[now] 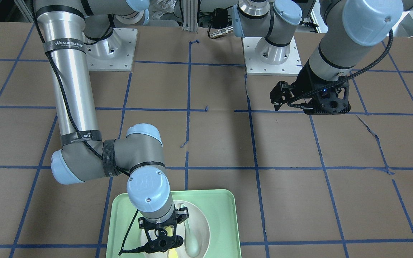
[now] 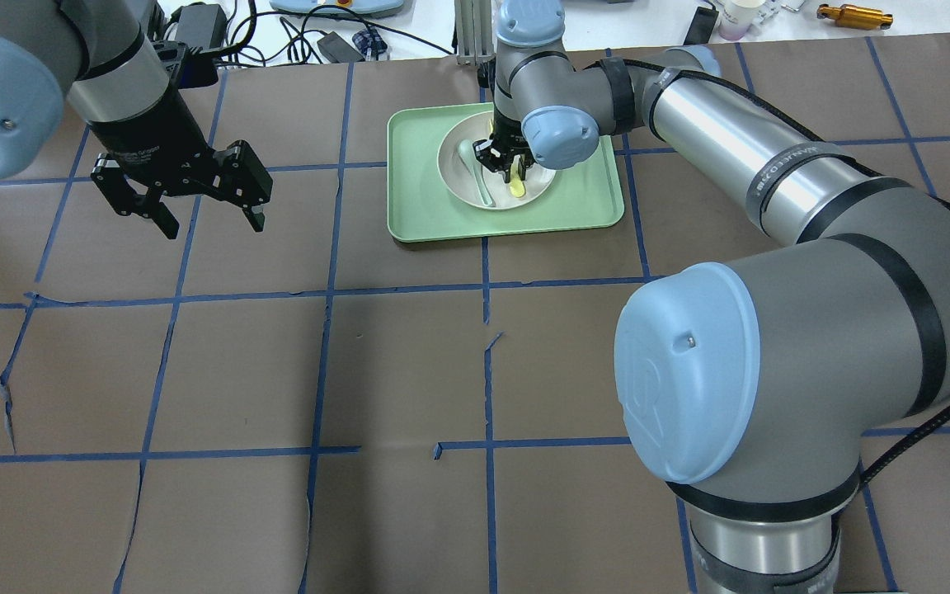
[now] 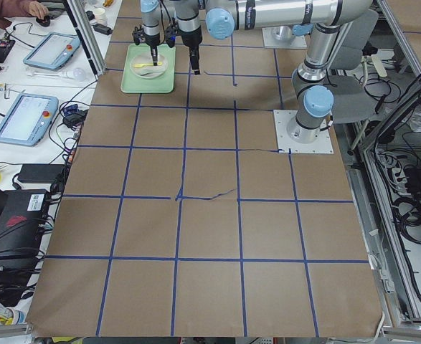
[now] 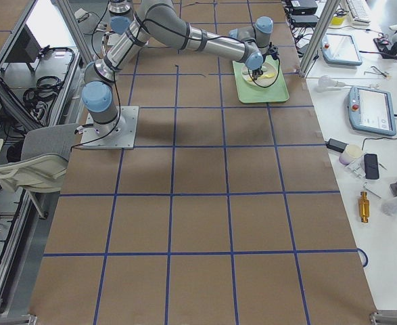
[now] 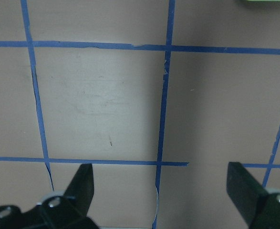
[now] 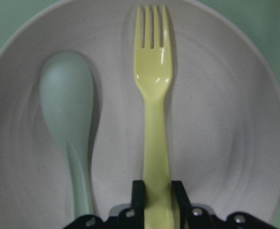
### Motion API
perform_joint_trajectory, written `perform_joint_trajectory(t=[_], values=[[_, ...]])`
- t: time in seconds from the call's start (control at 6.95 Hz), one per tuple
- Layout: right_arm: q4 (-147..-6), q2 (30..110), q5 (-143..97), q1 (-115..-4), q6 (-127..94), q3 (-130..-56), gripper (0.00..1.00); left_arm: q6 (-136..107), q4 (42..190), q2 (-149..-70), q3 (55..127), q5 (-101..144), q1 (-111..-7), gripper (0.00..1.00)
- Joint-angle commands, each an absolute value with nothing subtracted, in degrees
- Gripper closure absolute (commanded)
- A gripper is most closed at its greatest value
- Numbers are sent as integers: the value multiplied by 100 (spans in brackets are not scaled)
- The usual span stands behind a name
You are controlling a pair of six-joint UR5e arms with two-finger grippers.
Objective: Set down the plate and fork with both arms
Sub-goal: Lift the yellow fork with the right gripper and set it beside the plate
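Fork (image 6: 153, 95) is pinched by its handle in your right gripper (image 6: 153, 191), lying on the plate (image 6: 225, 119) beneath; lift straight up next. Your left gripper (image 5: 161, 175) hangs wide open, empty.

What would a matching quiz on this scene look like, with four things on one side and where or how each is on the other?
Things:
1. fork
2. spoon
3. plate
4. left gripper

Place or state:
A. open, above the table
B. sitting on the green tray
C. handle clamped by the right gripper
D. lying loose in the plate

Pairs: 1-C, 2-D, 3-B, 4-A
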State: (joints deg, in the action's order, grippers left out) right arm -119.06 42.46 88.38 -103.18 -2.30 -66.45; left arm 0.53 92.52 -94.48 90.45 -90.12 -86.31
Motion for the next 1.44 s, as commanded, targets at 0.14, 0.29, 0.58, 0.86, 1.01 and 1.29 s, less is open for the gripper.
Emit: perform_joint_trajectory(t=[0.14,0.29,0.58,0.86,1.01,1.29], values=[[-11795,4560,9000,-10275,-491,-6618,86,61,9264,-9492,9245,-8982,-8587,0],[-11795,4622,9026,-10196,-692,-6696,86,62,9168,-9449,9307,-8974,-8578,0],[-11839,4989,9018,-9662,-818,-7255,84,62,8949,-9492,9456,-8948,-8578,0],[-12381,5168,8930,-9545,-834,-7996,84,53,8824,-9466,9492,-8921,-8578,0],[-12384,5116,8912,-9545,-835,-7981,84,44,8798,-9466,9492,-8921,-8587,0],[-12637,5010,8912,-9545,-782,-7980,69,53,8798,-9457,9501,-8903,-8578,0]])
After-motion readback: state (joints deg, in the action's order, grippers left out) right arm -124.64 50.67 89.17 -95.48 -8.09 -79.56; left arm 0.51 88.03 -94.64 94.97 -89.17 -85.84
